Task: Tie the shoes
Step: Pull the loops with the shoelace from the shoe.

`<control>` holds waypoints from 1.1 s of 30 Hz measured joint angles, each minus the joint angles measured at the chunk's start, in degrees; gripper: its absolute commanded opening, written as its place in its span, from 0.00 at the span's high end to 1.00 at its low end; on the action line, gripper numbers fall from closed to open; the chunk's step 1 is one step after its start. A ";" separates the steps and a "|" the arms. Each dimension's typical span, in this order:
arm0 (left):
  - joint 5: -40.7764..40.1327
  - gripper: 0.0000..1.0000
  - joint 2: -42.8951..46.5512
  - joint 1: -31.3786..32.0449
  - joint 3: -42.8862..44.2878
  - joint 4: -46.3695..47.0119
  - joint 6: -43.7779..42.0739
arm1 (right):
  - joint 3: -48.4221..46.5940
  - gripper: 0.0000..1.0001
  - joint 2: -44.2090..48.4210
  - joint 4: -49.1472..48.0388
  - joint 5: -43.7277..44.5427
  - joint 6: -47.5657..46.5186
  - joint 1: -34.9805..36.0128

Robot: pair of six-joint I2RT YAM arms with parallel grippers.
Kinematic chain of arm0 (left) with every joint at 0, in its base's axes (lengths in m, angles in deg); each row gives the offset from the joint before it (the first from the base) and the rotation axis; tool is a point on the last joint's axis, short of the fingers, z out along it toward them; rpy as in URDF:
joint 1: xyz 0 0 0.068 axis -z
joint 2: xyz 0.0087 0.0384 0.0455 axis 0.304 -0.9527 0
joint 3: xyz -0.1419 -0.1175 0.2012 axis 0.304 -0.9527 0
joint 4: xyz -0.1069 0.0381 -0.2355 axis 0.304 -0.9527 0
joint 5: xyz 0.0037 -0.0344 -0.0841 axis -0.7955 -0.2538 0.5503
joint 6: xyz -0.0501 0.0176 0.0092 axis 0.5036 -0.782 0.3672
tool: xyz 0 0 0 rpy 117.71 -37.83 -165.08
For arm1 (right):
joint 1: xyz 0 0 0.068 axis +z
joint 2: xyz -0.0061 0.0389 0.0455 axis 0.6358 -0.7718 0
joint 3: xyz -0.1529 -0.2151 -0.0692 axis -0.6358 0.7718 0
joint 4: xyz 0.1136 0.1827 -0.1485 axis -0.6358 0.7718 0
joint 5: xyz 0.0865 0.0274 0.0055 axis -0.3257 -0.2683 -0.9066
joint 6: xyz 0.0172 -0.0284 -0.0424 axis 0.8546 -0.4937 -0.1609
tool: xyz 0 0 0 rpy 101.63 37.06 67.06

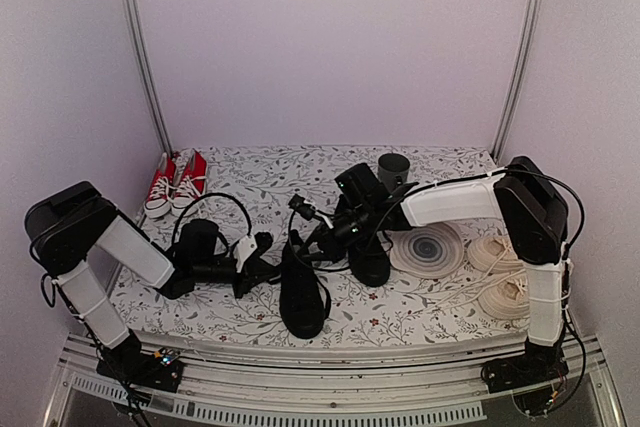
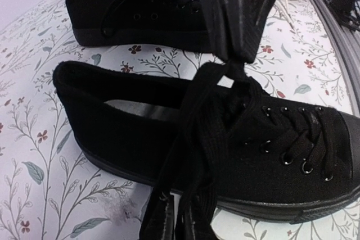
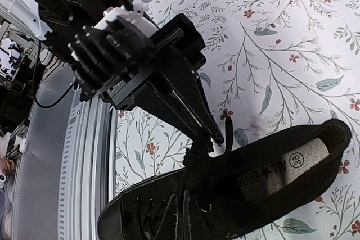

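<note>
Centrally in the overhead view, two black shoes sit on the floral desk [image 1: 430, 317]. The nearer shoe [image 1: 302, 297] lies lower centre, long axis running top to bottom of the frame, toe toward the bottom edge. The farther shoe [image 1: 368, 252] sits just right of it and higher, roughly parallel. The left gripper [image 1: 268, 262] reaches in from the left, jaws pinched shut on a black lace [image 2: 197, 139] of the nearer shoe. The right gripper [image 1: 300, 209] is closed above the shoes, holding a black lace.

Overhead view, two close wrist views
</note>
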 measured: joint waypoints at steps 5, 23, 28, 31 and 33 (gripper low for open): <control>-1.60 0.44 2.10 0.46 0.31 -3.04 -1.33 | 0.20 0.99 0.07 -0.04 -0.09 -0.17 -0.28; -2.67 0.31 4.26 2.89 4.09 -3.37 -14.69 | 0.28 0.99 0.07 -0.28 -0.94 -0.17 -0.52; -2.49 0.38 2.16 2.97 6.71 -4.76 -16.87 | 0.28 0.99 0.07 -0.31 -1.09 -0.17 -0.52; -1.70 0.43 1.27 3.02 7.48 -5.33 -17.55 | 0.28 0.99 0.07 -0.31 -1.20 -0.17 -0.55; -1.14 0.47 0.98 3.08 7.67 -5.70 -17.73 | 0.28 0.99 0.07 -0.31 -1.33 -0.17 -0.55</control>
